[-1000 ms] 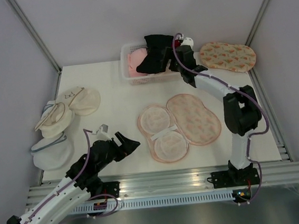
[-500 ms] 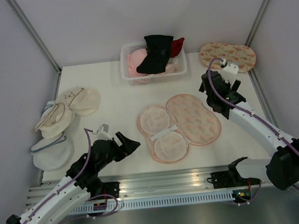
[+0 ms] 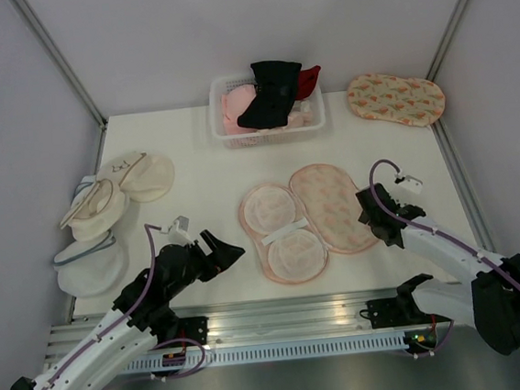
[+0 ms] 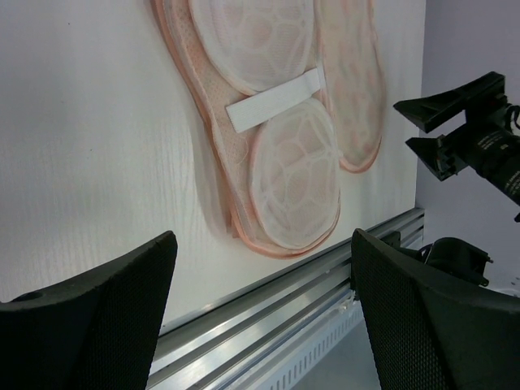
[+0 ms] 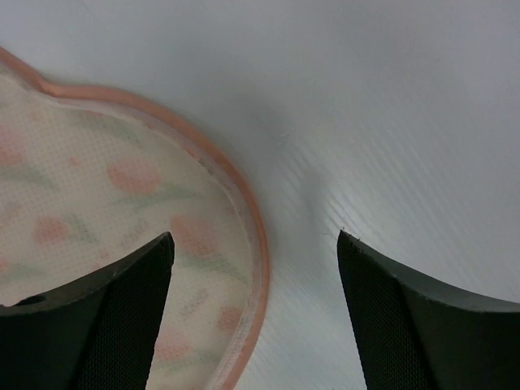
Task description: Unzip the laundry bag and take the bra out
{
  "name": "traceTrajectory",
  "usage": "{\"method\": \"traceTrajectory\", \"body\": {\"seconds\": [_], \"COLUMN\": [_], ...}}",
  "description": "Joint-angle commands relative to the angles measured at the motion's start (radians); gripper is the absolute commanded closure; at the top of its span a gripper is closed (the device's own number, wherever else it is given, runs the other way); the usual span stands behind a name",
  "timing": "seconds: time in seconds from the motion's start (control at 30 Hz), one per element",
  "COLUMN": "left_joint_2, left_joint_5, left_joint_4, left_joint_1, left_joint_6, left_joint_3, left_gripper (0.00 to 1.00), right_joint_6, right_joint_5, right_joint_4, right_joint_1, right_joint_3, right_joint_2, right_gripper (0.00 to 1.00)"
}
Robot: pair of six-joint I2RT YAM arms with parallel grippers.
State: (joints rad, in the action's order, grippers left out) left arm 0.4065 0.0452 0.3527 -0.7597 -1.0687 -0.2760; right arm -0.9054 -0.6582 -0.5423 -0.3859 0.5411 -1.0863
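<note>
The right arm is seen withdrawn from the basket (image 3: 218, 118) to the rim of the laundry bag (image 3: 337, 208), which is left spread open mid-table, the bra (image 3: 273, 92) being draped over the basket, so the right gripper (image 5: 253, 244) and the left gripper (image 3: 227, 250) are held wide and empty.

Both arms reach low over the surface, one on each side of the laundry bag (image 3: 335, 208). The left gripper (image 3: 226, 244) sits just left of it, jaws spread wide, nothing in them. The right gripper (image 3: 374, 221) hangs at its right edge, jaws wide too, empty.
</note>
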Motion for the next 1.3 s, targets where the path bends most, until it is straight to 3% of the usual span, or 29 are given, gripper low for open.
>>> {"method": "traceTrajectory", "body": {"seconds": [0.0,0.03,0.27,0.3,0.4,0.63,0.73,0.87,0.9,0.93,1.0,1.03,1.27], "left_joint_2": [-0.015,-0.014,-0.009,-0.008,-0.011,-0.029,-0.046,-0.07,-0.072,-0.075,-0.075,-0.072,-0.086], "left_joint_5": [-0.013,-0.013,-0.005,-0.005,-0.007,-0.015,-0.01,0.007,0.008,0.012,0.015,0.016,0.038], "left_joint_4": [-0.031,-0.031,-0.031,-0.031,-0.031,-0.027,-0.023,-0.003,0.003,0.008,0.009,0.009,0.011], "left_joint_1": [-0.003,-0.003,-0.003,-0.003,-0.003,-0.003,-0.003,-0.003,-0.003,-0.003,-0.003,-0.003,-0.003], "left_joint_6": [-0.01,-0.01,-0.01,-0.01,-0.01,-0.016,-0.017,-0.02,-0.023,-0.023,-0.034,-0.037,-0.06], "left_joint_3": [0.011,0.011,0.015,0.015,0.015,0.027,0.032,0.027,0.027,0.027,0.031,0.032,0.04], "left_gripper": [0.09,0.09,0.09,0.09,0.1,0.1,0.1,0.1,0.1,0.1,0.1,0.1,0.11], "right_joint_6": [-0.056,-0.059,-0.079,-0.078,-0.043,-0.009,0.087,0.267,0.287,0.321,0.35,0.376,0.624], "right_joint_5": [0.1,0.104,0.112,0.114,0.126,0.152,0.244,0.596,0.841,0.936,1.185,1.238,1.419], "right_joint_4": [0.106,0.113,0.137,0.142,0.169,0.186,0.255,0.48,0.636,0.672,0.731,0.729,0.682], "right_joint_1": [0.002,0.002,0.002,0.002,0.002,0.002,0.002,-0.001,-0.001,-0.001,-0.011,-0.027,-0.419], "right_joint_3": [-0.052,-0.056,-0.078,-0.081,-0.09,-0.113,-0.124,-0.136,-0.15,-0.135,-0.069,-0.044,0.095], "right_joint_2": [-0.035,-0.046,-0.054,-0.053,-0.041,0.086,0.152,0.331,0.348,0.348,0.286,0.257,-0.105], "right_gripper": [0.15,0.18,0.66,0.79,0.93,1.0,1.0,1.0,1.0,1.0,1.0,1.0,0.99]}}
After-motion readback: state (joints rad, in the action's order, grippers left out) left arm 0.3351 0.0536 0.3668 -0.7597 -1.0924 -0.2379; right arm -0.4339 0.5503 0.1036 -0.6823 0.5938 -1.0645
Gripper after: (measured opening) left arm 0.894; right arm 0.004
